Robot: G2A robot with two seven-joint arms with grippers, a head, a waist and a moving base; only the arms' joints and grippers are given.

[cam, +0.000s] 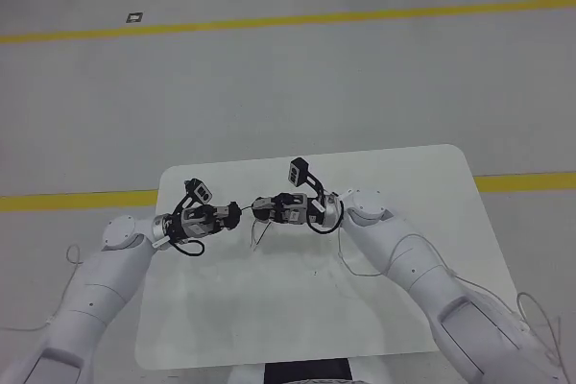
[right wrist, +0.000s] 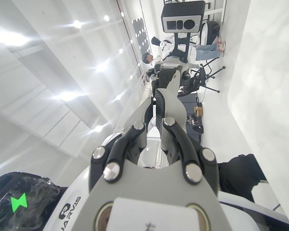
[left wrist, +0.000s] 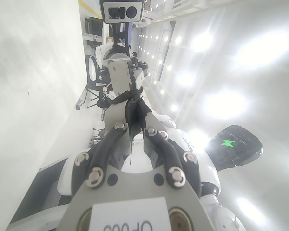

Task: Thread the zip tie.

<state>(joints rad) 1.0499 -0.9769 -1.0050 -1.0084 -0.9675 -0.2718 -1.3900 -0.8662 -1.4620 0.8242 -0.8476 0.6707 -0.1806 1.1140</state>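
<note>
- Above the white table [cam: 442,192], toward its far edge, the two arms meet tip to tip, both held off the surface.
- The left gripper [cam: 228,216] is clenched on the zip tie [cam: 243,206]. From its own wrist view, a thin dark strip runs back between the fingers [left wrist: 115,115] toward the palm.
- The right gripper [cam: 258,208] faces it, its fingertips pinched together on the tie's other end. A ribbed dark pad [right wrist: 159,106] shows along one of its fingers.
- The zip tie spans the short gap between the two grippers, roughly level, up in the air and not touching the tabletop.
- A black cloth [left wrist: 132,97] is knotted around a white finger just where the grippers meet; I cannot tell which gripper it belongs to.
- Beyond the table, yellow tape lines [cam: 288,19] cross the grey floor.
</note>
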